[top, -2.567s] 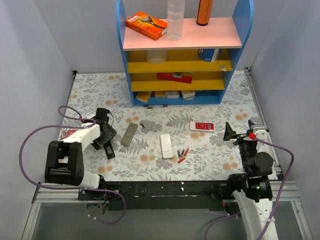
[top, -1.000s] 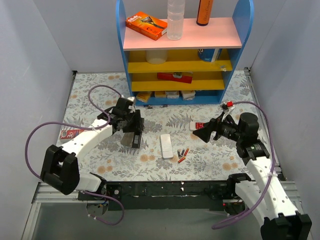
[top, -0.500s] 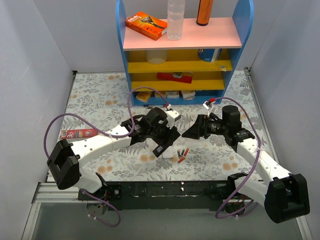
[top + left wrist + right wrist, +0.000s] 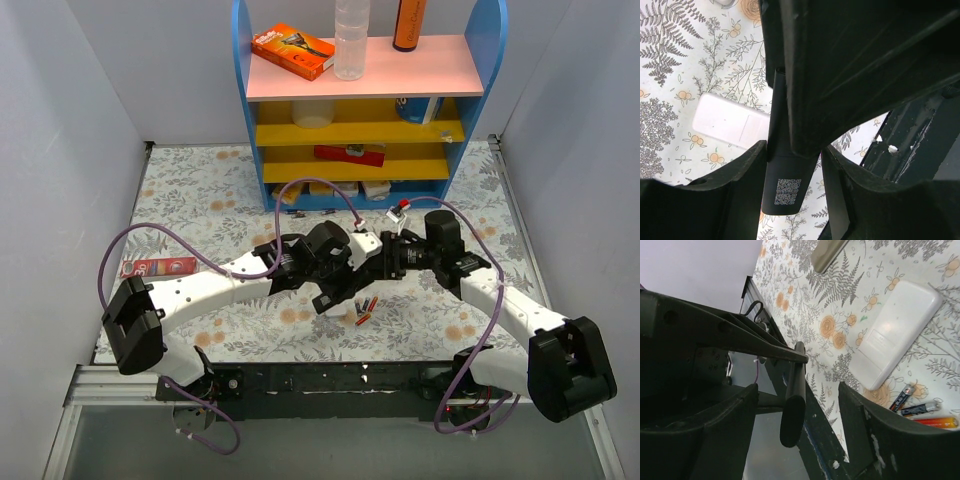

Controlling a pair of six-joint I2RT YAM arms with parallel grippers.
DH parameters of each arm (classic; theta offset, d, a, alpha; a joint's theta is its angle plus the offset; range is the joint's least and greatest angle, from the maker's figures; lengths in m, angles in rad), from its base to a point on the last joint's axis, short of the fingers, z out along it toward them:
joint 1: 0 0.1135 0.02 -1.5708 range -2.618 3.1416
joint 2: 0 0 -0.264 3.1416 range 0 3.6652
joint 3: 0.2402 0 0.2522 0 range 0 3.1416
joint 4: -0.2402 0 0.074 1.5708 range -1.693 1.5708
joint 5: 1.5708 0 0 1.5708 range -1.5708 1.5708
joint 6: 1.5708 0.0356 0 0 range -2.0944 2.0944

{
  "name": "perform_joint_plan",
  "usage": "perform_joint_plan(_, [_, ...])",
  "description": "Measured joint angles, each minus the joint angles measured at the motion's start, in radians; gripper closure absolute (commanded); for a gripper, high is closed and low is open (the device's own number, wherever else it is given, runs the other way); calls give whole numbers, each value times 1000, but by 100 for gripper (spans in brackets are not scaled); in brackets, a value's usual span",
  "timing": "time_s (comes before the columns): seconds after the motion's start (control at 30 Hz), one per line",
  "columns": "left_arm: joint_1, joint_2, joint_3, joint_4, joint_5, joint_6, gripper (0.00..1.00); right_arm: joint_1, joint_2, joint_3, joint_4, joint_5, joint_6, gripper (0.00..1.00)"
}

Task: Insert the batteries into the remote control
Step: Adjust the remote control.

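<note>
One white remote point(image 4: 895, 332) lies flat at the middle of the table point(image 4: 190, 190), under both arms. It is a smooth oblong with rounded ends, blank but for a faint seam across it. Four batteries point(image 4: 920, 409), red-orange and dark, show just beside its near end. One grey remote point(image 4: 827, 252) lies apart. The left pincer point(image 4: 792, 165) grips a dark bar and the right pincer point(image 4: 799, 390) gapes wide, holding nothing.

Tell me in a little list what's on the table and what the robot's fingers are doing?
white remote: lying flat on the flowery table, untouched
batteries: loose by one end of the white remote, none loaded
left fingers: closed on a dark bar, close to the white remote
right fingers: open, empty, close to the white remote
grey remote: lying farther off
</note>
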Motion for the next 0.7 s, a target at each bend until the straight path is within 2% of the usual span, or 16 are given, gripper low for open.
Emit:
perform_joint_plan(0.23, [-8,0,0,-1,-10,35,99,41,8,0,21,-9,21,62])
perform_joint_plan(0.27, [-8,0,0,-1,-13,39,97,41,8,0,27,-10,25,71])
perform_joint_plan(0.33, [-8,0,0,-1,-20,44,76,41,8,-1,40,-10,29,83])
perform_joint_plan(0.37, [-8,0,1,-1,-26,47,64,40,8,-3,42,0,30,95])
perform_joint_plan(0.4, [-8,-2,4,-3,-33,50,35,38,8,-8,43,11,34,99])
perform_joint_plan(0.47, [-8,-3,4,-6,-46,50,7,34,6,-14,47,11,51,99])
perform_joint_plan(0.5, [-9,-4,4,-5,-54,50,2,36,5,-14,50,9,53,99])
perform_joint_plan(0.6, [-11,-23,-5,10,-97,31,2,40,-21,-16,71,18,77,99])
perform_joint_plan(0.7, [-11,-108,-58,62,-188,-25,2,41,-83,-41,140,50,123,99])
